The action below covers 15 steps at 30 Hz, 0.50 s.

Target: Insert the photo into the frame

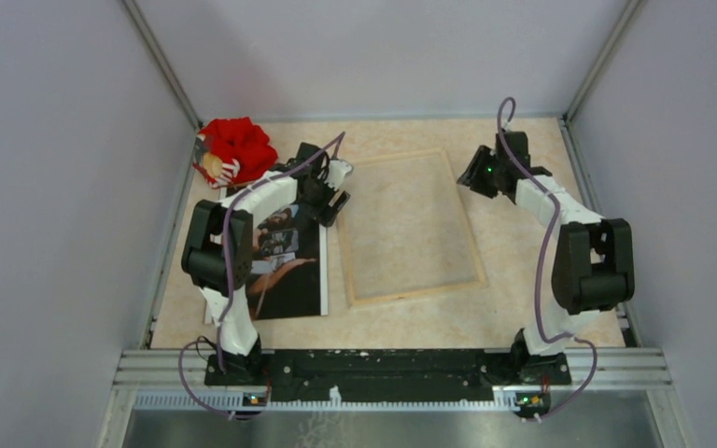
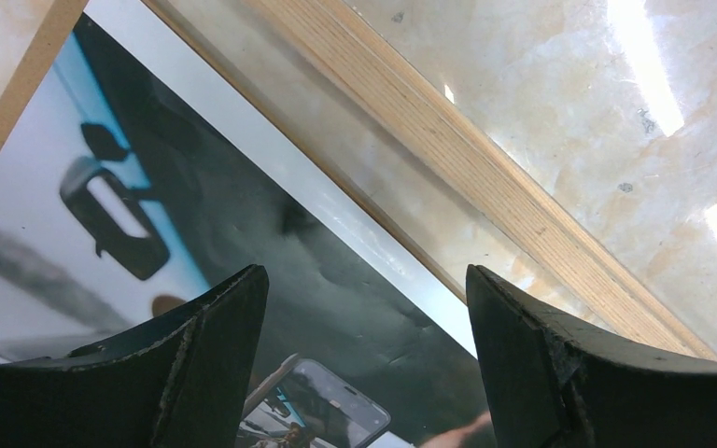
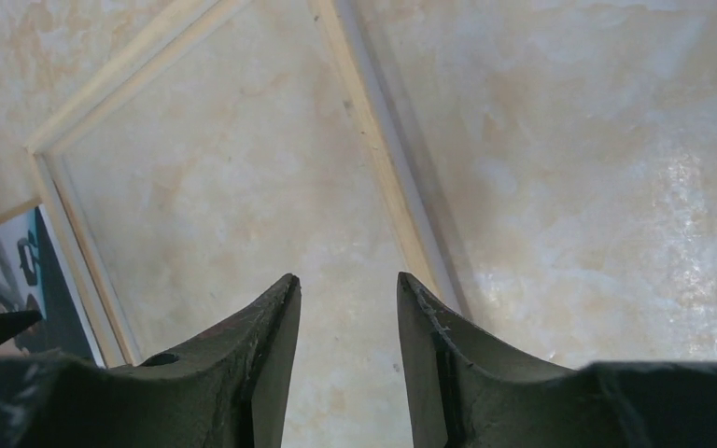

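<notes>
The photo [image 1: 291, 273] lies face up on the left of the table, partly under my left arm. In the left wrist view its dark glossy surface [image 2: 243, 233] and white border fill the lower left. The frame [image 1: 417, 290] lies flat in the middle, light wood side up, just right of the photo. My left gripper [image 1: 333, 199] hovers over the photo's far right corner, next to the frame's left rail [image 2: 485, 177], open [image 2: 366, 275] and holding nothing. My right gripper [image 1: 474, 174] is above the frame's far right corner [image 3: 373, 159], open [image 3: 347, 277] and empty.
A red plush toy [image 1: 235, 149] sits at the back left corner. A brown backing board edge [image 2: 19, 93] shows under the photo. Grey walls close in the table on the left, right and back.
</notes>
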### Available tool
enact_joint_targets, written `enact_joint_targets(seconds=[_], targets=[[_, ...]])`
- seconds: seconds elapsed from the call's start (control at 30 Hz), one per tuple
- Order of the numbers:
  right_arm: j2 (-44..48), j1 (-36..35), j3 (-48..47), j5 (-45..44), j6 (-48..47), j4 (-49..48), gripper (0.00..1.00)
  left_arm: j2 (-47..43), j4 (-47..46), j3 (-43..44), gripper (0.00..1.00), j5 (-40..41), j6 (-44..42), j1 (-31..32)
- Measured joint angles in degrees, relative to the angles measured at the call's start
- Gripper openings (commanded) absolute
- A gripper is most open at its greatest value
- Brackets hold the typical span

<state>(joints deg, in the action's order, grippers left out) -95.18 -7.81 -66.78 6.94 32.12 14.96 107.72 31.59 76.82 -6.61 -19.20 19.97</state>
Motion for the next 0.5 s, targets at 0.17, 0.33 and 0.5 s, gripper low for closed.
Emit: enact_joint_targets(seconds=[0.17,0.33,0.5], targets=[[-1.31,1.25,2.34,0.7,-0.57,-0.09,0.44,-0.02,0.2,0.0,0.84,-0.02,0.0,-0.09],[-4.07,1.36,3.43,2.23,-0.57,0.0,0.44,-0.02,0.57,0.0,0.84,-0.02,0.0,-0.09],[-4.66,1.38,4.17,3.1,-0.55,-0.28,0.44,-0.02,0.59,0.0,0.84,-0.02,0.02,-0.09]])
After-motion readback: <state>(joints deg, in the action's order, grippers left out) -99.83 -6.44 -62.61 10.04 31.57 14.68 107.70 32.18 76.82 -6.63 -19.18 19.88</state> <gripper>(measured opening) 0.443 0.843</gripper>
